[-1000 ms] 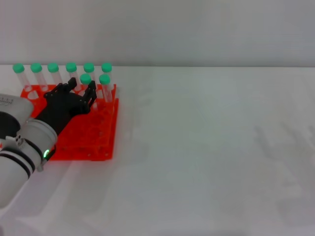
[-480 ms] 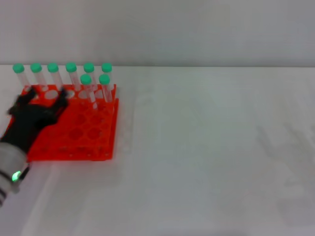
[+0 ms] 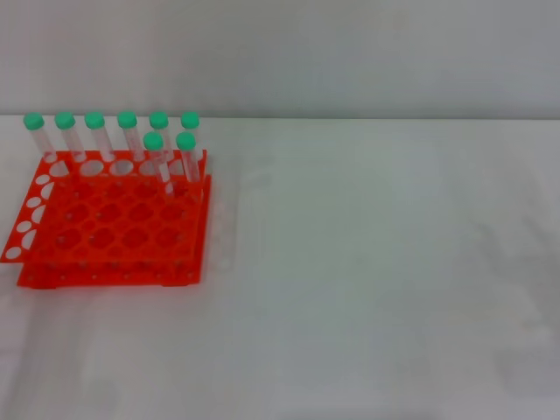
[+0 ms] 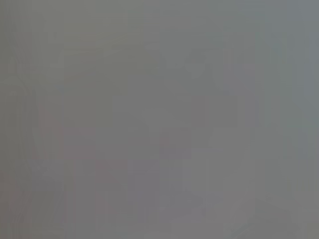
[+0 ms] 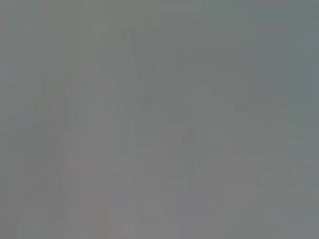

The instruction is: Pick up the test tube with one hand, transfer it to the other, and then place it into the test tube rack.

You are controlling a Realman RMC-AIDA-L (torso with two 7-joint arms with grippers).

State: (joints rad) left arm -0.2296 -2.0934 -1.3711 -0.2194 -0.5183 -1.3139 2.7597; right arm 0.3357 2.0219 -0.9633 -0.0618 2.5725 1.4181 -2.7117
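The orange-red test tube rack sits on the white table at the left of the head view. Several clear test tubes with green caps stand in it: a row along the far edge and two more in the second row, one leaning slightly and one beside it. Neither gripper shows in the head view. Both wrist views show only plain grey, with no fingers and no tube.
The white table stretches to the right of the rack and to the front. A pale wall runs along the table's far edge.
My left arm and gripper, which were over the rack's left part, have pulled back to the lower left and out of the head view. The tubes stay in the rack.
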